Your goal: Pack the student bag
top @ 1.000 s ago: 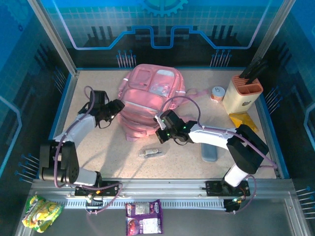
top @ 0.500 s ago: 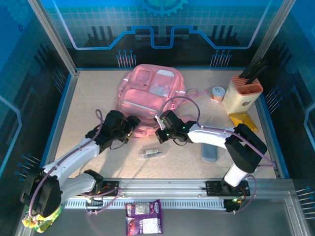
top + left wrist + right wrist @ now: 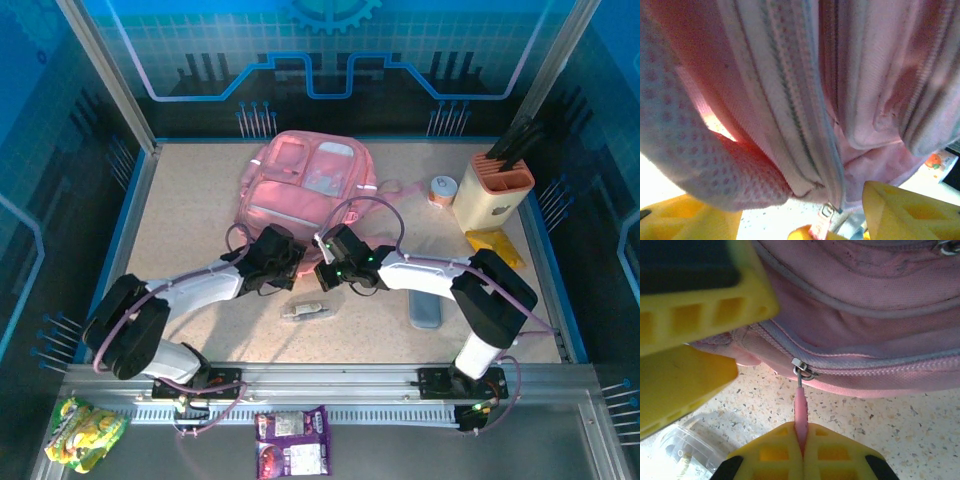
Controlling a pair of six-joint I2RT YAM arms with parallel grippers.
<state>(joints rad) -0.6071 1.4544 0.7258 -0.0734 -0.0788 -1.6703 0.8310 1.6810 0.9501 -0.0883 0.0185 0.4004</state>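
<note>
- Speckled beige bench [image 3: 190,200] inside blue-lit walls carries the large soft pink fabric student bag [image 3: 305,185], lying flat at far centre.
- Right hand [image 3: 801,440], its arm stretched low to the left, is clamped on the bag's pink zipper pull tab [image 3: 799,410] at the near edge.
- Left hand [image 3: 288,265], its arm reaching rightward, sits just beside the right hand, yellow fingers [image 3: 905,210] parted against the bag's fabric.
</note>
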